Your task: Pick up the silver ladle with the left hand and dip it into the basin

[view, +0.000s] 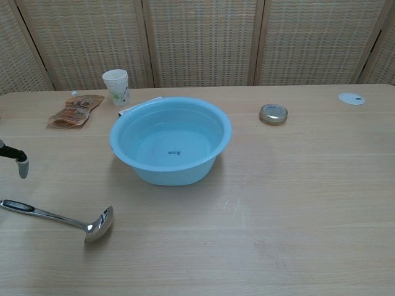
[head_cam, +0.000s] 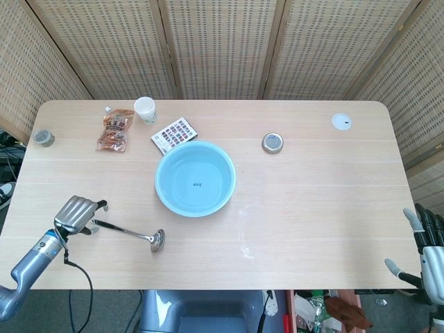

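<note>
The silver ladle [head_cam: 129, 234] [view: 58, 217] lies flat on the table, black-tipped handle to the left, bowl to the right. The light blue basin [head_cam: 195, 178] [view: 170, 146] stands just right of and beyond it, near the table's middle. My left hand [head_cam: 77, 213] hovers at the ladle's handle end with its fingers apart, holding nothing; in the chest view only one fingertip [view: 21, 167] shows at the left edge. My right hand [head_cam: 428, 251] is open off the table's right front corner.
Behind the basin lie a card of small items [head_cam: 174, 134], a paper cup [head_cam: 145, 109] and an orange packet [head_cam: 115, 129]. A round tin [head_cam: 272, 143] sits right of the basin, a white disc [head_cam: 340, 122] at the far right, a small grey jar [head_cam: 44, 137] at the left edge.
</note>
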Robot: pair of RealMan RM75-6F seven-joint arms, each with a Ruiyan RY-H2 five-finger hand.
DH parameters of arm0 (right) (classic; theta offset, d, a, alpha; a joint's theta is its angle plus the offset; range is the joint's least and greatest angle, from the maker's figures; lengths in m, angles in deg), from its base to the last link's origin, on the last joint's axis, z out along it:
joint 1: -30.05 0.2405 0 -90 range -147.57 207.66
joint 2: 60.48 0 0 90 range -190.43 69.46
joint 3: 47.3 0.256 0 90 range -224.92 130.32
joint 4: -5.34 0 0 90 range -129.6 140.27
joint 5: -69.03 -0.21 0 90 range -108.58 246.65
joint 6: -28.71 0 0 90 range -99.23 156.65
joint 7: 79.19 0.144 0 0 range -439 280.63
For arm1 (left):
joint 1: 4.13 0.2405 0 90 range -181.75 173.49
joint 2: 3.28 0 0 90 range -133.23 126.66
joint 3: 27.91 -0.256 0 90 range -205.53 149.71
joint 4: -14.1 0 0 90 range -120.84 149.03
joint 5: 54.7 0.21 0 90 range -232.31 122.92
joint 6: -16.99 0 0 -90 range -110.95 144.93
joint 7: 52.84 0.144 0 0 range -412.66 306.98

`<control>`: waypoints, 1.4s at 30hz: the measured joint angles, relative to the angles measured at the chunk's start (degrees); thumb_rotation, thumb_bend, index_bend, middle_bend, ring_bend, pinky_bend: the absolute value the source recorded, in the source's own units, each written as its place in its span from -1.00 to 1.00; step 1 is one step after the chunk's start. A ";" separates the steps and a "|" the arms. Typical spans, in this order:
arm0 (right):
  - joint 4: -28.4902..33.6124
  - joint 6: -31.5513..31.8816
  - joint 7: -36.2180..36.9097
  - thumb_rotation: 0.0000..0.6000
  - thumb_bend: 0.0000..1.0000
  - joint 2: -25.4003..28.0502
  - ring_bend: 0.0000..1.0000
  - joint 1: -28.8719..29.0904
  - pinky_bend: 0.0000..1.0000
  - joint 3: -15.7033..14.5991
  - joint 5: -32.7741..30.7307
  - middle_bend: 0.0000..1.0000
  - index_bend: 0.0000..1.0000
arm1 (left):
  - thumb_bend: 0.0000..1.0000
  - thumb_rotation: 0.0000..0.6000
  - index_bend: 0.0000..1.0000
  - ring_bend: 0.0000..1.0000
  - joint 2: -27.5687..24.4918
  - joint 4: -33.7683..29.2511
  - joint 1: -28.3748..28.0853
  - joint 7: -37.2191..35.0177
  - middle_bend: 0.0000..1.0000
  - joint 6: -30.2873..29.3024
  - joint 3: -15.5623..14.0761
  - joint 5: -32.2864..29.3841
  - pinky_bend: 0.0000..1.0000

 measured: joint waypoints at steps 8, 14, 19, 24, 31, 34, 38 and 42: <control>0.10 -0.29 0.02 1.00 -1.00 0.08 -1.00 0.09 -1.00 -0.17 0.05 -1.00 -1.00 | -0.44 1.00 -0.06 0.98 2.78 3.31 0.24 -0.58 1.00 -1.24 -1.52 0.38 1.00; 0.26 -0.49 0.34 1.00 -1.00 0.36 -1.00 0.06 -1.00 -0.29 -0.16 -1.00 -1.00 | -0.35 1.00 -0.06 0.98 3.75 3.48 0.15 1.09 1.00 -1.00 -1.78 -0.36 1.00; 0.45 -0.65 0.60 1.00 -1.00 0.62 -1.00 0.09 -1.00 -0.33 -0.28 -1.00 -1.00 | -0.35 1.00 -0.06 0.98 4.15 2.99 0.03 3.02 1.00 -0.47 -1.99 -1.14 1.00; 0.39 -0.77 0.81 1.00 -1.00 0.72 -1.00 0.10 -1.00 -0.45 -0.25 -1.00 -1.00 | -0.32 1.00 -0.06 0.98 4.39 2.19 -0.29 5.15 1.00 0.32 -2.12 -1.86 1.00; 0.55 -0.97 1.09 1.00 -1.00 0.96 -1.00 0.16 -1.00 -0.48 -0.43 -1.00 -1.00 | -0.32 1.00 -0.06 0.98 5.20 1.78 -0.73 8.15 1.00 1.59 -1.99 -3.45 1.00; 0.66 -1.05 1.18 1.00 -1.00 1.09 -1.00 0.18 -1.00 -0.50 -0.49 -1.00 -1.00 | -0.32 1.00 -0.06 0.98 5.55 1.98 -0.82 8.92 1.00 1.64 -1.97 -3.69 1.00; 0.55 -1.15 1.58 1.00 -1.00 1.23 -1.00 0.17 -1.00 -0.57 -0.53 -1.00 -1.00 | -0.32 1.00 -0.06 0.98 6.21 2.50 -0.88 9.25 1.00 1.98 -2.03 -4.15 1.00; 0.57 -1.13 1.86 1.00 -1.00 1.36 -1.00 0.17 -1.00 -0.59 -0.52 -1.00 -1.00 | -0.32 1.00 -0.06 0.98 6.79 2.94 -1.15 9.53 1.00 2.47 -2.02 -4.58 1.00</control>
